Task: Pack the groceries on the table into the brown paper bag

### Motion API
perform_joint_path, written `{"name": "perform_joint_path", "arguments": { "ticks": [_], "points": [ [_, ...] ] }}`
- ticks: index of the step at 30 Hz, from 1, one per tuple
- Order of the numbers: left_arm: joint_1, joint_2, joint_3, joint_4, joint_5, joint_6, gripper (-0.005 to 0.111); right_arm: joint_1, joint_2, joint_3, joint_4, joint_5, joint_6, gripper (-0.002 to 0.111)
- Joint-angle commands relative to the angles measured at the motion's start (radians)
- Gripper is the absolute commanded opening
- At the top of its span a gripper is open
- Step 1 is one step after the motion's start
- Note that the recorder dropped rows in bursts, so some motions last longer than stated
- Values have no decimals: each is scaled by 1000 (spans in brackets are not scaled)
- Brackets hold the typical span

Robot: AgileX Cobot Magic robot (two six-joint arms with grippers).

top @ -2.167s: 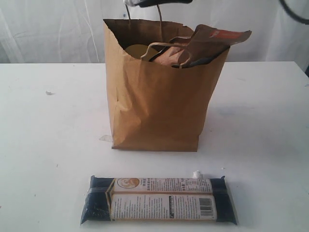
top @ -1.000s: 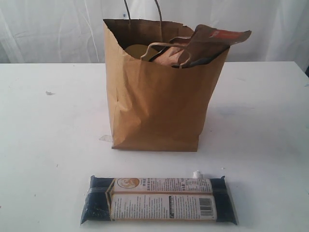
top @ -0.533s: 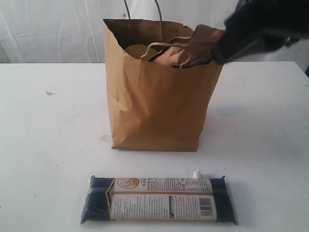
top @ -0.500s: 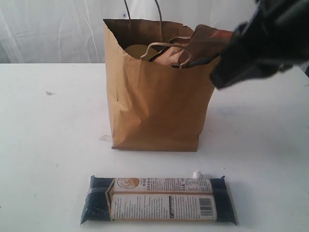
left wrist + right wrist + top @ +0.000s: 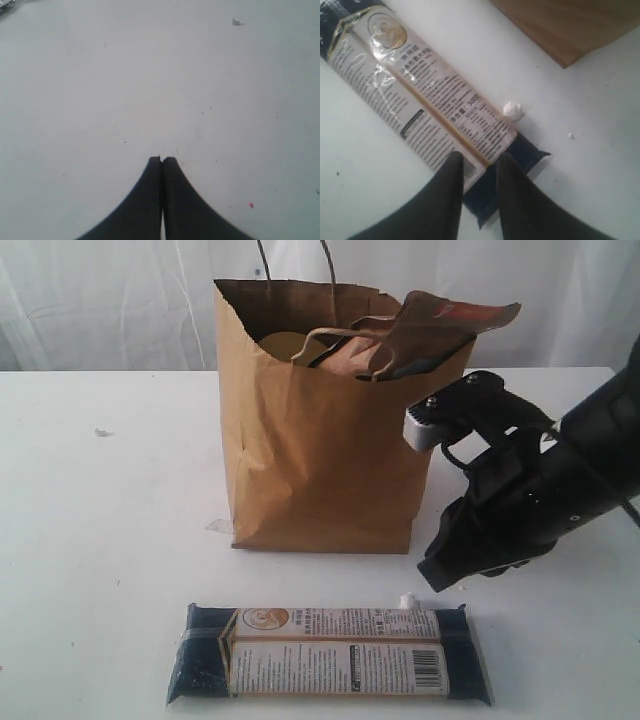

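Exterior: bag point(image 5: 320, 440) upright on tabletop point(image 5: 100, 540), pouch point(image 5: 440, 325) poking out. The packet point(image 5: 330, 652) lies flat in front, unpacked. My right arm point(image 5: 560, 490) hangs beside the bag, over the packet's end, I judge for pickup.
Left wrist: left jaws closed, empty.
Right wrist: right jaws slightly apart, empty, above the packet. White crumb point(image 5: 512, 110) alongside, no obstruction.

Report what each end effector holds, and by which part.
Nothing. Left end effector is shut, empty; right end effector hangs open over one end of the long dark-blue packet.
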Motion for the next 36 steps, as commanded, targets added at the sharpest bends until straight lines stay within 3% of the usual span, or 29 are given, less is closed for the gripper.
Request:
{"name": "perform_joint_path", "arguments": {
  "ticks": [1,11,36],
  "points": [
    [-7,-5,0,0,-5,0,0,1,62,8,-25,-102,-20,27],
    [-7,-5,0,0,-5,0,0,1,237,8,-27,-183,-20,40],
    [-7,-5,0,0,-5,0,0,1,440,8,42,-364,-12,40]
  ]
}}
